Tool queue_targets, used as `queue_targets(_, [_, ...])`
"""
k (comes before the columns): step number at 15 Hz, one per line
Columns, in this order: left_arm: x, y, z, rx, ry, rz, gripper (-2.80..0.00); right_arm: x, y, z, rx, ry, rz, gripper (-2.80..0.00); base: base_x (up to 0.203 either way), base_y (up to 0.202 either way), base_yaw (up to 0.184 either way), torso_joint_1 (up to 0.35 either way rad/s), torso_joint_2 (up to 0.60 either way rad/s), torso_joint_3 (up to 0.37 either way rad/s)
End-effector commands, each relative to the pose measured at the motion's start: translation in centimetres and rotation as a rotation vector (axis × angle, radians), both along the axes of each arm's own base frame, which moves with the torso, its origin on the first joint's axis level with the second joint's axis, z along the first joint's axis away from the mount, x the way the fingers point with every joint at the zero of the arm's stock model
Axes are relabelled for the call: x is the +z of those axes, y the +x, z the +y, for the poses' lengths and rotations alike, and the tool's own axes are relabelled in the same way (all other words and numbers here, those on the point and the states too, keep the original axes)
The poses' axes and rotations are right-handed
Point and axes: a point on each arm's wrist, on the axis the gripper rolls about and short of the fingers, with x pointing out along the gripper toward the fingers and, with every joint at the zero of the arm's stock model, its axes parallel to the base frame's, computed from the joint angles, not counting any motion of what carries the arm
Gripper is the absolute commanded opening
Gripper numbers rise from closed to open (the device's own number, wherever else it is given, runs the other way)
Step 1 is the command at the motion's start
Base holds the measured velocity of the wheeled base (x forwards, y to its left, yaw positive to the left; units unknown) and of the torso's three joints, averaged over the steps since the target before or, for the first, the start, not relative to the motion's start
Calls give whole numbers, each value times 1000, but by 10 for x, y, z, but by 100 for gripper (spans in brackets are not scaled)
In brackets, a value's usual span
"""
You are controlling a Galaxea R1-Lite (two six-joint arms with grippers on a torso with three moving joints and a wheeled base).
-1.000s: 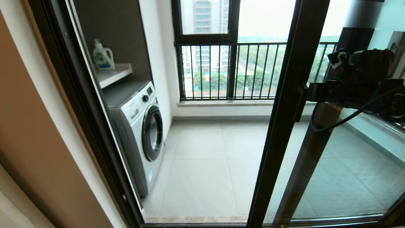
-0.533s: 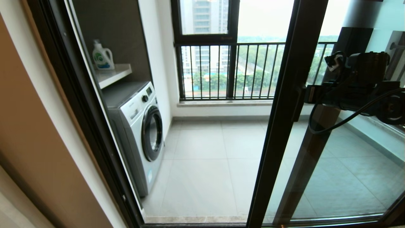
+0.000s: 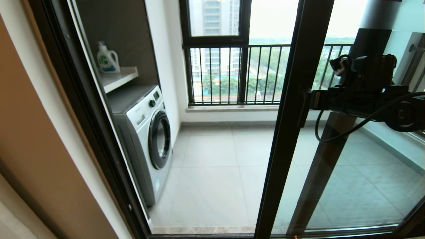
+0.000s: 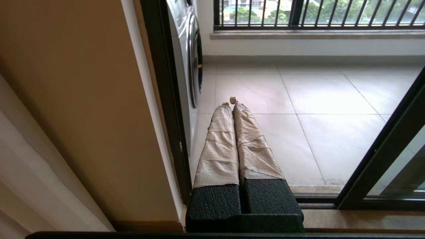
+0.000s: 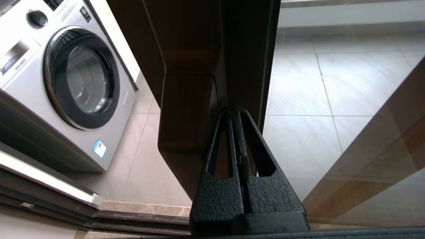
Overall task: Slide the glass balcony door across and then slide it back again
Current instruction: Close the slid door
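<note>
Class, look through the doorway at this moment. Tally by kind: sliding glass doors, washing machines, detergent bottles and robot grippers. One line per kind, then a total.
Glass balcony door: 1
Washing machine: 1
Detergent bottle: 1
Grippers: 2, the left gripper held in the air before the doorway and the right gripper at the door's handle
Total: 5

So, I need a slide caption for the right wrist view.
Right gripper, fingers shut, tip pressed against the dark door frame, washing machine beyond.

No legible text (washing machine (image 3: 146,132) sticker unreadable)
</note>
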Motion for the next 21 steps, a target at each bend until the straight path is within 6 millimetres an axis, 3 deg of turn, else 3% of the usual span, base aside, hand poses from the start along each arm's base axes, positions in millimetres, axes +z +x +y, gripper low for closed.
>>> queue_targets(1, [0, 0, 0, 0, 0, 2, -280, 0, 0, 5, 11, -1, -2, -280, 0, 0, 0, 0, 0, 0])
queue_targets(6, [0, 0, 0, 0, 0, 2, -280, 0, -5, 28, 34, -7, -3, -280, 0, 0, 0, 0, 0, 0])
queue_targets(11, [0, 0, 0, 0, 0, 3, -280, -1, -14, 65, 39, -8, -5, -280, 0, 0, 0, 0, 0, 0])
queue_targets(17, [0, 0, 0, 0, 0, 2, -280, -2, -13, 72, 54, -7, -5, -280, 0, 0, 0, 0, 0, 0])
queue_targets(21, [0, 0, 0, -2, 0, 2, -280, -3, -9, 66, 32, -2, -24, -280, 0, 0, 0, 0, 0, 0])
